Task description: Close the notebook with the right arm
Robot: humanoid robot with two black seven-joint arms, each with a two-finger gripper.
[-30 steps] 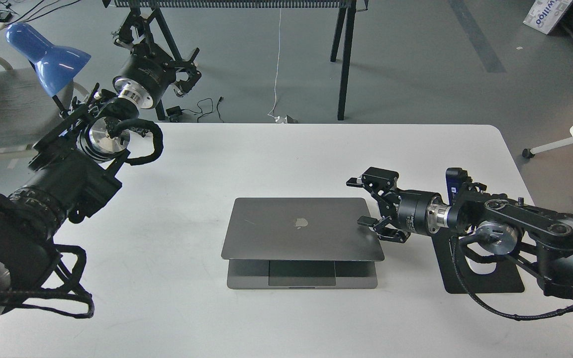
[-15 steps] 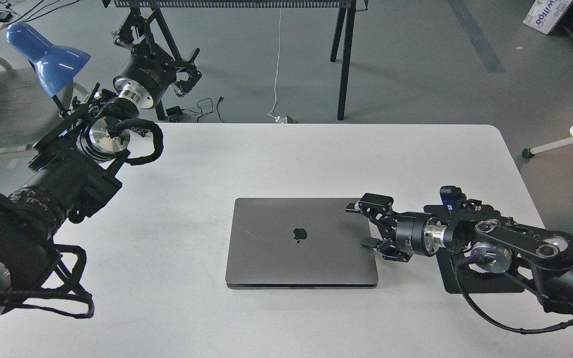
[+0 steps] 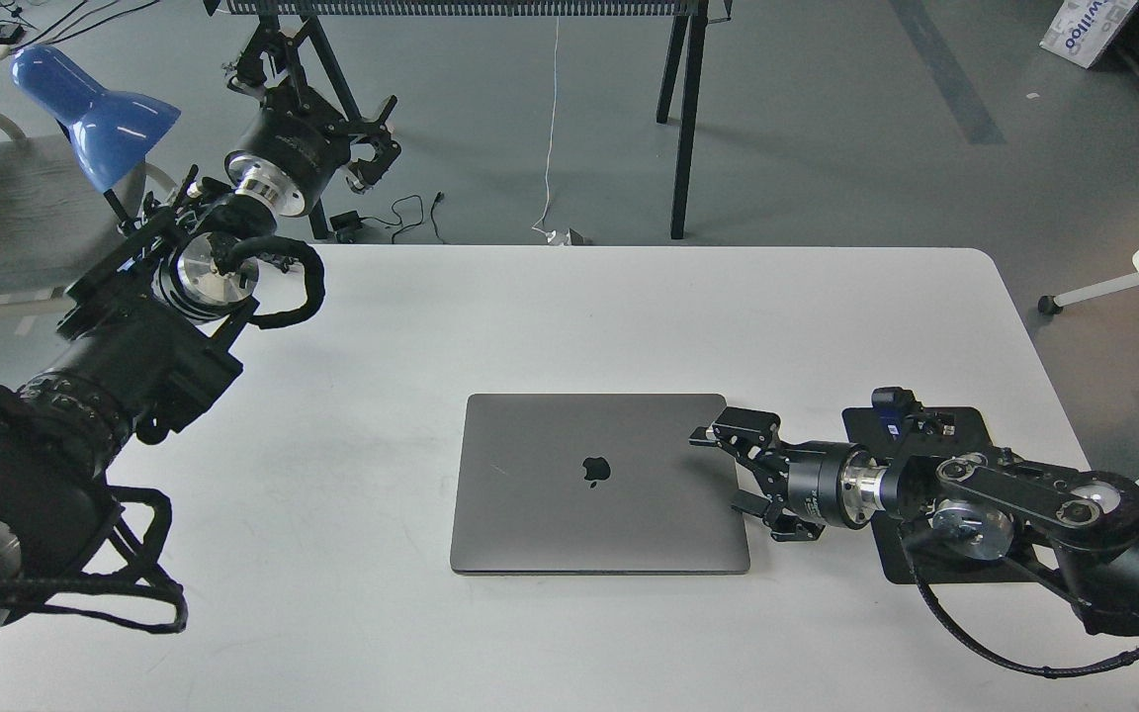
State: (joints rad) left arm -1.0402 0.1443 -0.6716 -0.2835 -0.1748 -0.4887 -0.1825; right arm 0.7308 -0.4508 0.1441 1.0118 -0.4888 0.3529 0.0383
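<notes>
The right tool (image 3: pixel 740 473) is spread wide at the right edge of the notebook (image 3: pixel 597 483), which lies shut and flat mid-surface (image 3: pixel 569 316). The arm hides part of the black mouse pad (image 3: pixel 965 569). The left tool (image 3: pixel 367 158), beyond the surface, is too tangled to read.

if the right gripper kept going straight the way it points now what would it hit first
Probably the notebook. The right gripper points left at the closed lid's right edge, fingers spread, right beside it. Depth is unclear, so it might skim just over the lid.
</notes>
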